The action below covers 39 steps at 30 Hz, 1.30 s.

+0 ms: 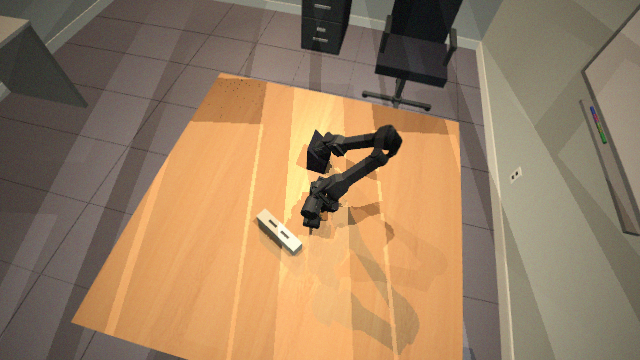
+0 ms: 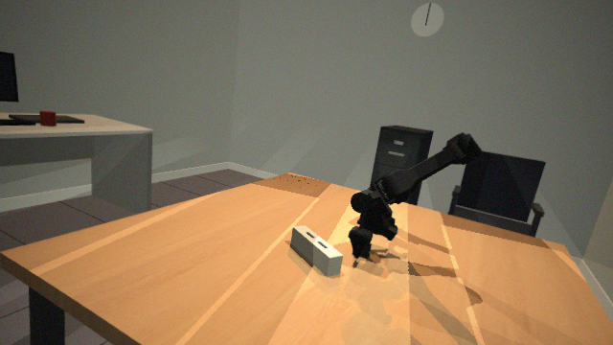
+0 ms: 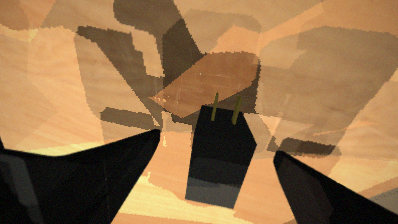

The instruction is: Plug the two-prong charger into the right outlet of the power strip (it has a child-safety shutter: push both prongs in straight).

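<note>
Open wide, our gripper (image 1: 311, 231) (image 2: 360, 261) (image 3: 216, 145) has the black charger (image 3: 220, 155) between its fingers, low middle of the wrist view, not squeezed; we think grabbing, lifting and plugging it in are all left

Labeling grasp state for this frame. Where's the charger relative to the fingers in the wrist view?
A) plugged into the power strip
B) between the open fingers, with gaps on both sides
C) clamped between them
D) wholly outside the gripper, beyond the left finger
B: the charger shows between the gripper's spread fingers, with table surface visible on either side of it.
</note>
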Each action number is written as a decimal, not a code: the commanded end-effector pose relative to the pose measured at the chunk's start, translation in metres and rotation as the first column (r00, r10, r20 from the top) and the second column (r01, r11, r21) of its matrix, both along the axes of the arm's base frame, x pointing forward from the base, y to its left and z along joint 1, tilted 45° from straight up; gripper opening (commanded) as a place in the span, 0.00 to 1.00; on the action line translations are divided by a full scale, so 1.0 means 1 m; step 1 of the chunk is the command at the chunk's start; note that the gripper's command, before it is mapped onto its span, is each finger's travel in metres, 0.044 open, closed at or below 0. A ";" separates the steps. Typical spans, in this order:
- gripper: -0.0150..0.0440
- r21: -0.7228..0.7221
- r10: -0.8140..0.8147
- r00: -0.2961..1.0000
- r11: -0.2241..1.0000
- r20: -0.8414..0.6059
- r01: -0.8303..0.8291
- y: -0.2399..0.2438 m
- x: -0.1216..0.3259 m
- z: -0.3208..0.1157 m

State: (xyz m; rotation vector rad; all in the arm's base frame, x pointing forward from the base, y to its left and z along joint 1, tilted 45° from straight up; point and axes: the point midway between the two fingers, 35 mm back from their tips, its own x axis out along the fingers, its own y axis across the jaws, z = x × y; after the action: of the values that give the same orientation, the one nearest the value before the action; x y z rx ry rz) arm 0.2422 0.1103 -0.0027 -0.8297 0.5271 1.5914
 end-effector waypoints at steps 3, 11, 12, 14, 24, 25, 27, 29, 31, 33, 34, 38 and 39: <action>0.82 0.000 0.000 1.000 1.000 0.001 0.000 0.000 0.000 0.000; 0.50 0.000 0.000 1.000 1.000 0.001 0.000 0.000 0.000 0.000; 0.49 0.000 0.000 1.000 1.000 0.001 0.000 0.000 0.000 0.000; 0.47 0.000 0.000 1.000 1.000 0.001 0.000 0.000 0.000 0.000; 0.25 -0.002 -0.001 1.000 1.000 0.000 0.001 -0.010 0.002 0.009; 0.25 -0.002 -0.001 1.000 1.000 0.000 0.001 -0.013 0.003 0.012; 0.25 -0.003 -0.002 1.000 1.000 -0.001 0.002 -0.019 0.003 0.017; 0.25 -0.002 -0.002 1.000 1.000 -0.002 0.002 -0.025 0.003 0.023; 0.25 -0.002 -0.002 1.000 1.000 -0.002 0.002 -0.031 0.003 0.029; 0.25 -0.001 -0.002 1.000 1.000 -0.003 0.002 -0.037 0.003 0.035; 0.25 0.000 -0.003 1.000 1.000 -0.004 0.003 -0.040 0.003 0.038; 0.25 0.001 -0.009 1.000 1.000 -0.009 0.009 -0.042 0.003 0.039; 0.25 0.000 -0.015 1.000 1.000 -0.015 0.015 -0.042 0.003 0.039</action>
State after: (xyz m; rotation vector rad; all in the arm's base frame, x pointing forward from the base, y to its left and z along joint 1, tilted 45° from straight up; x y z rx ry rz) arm 0.2453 0.0707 0.0347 -0.8162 0.5342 1.5868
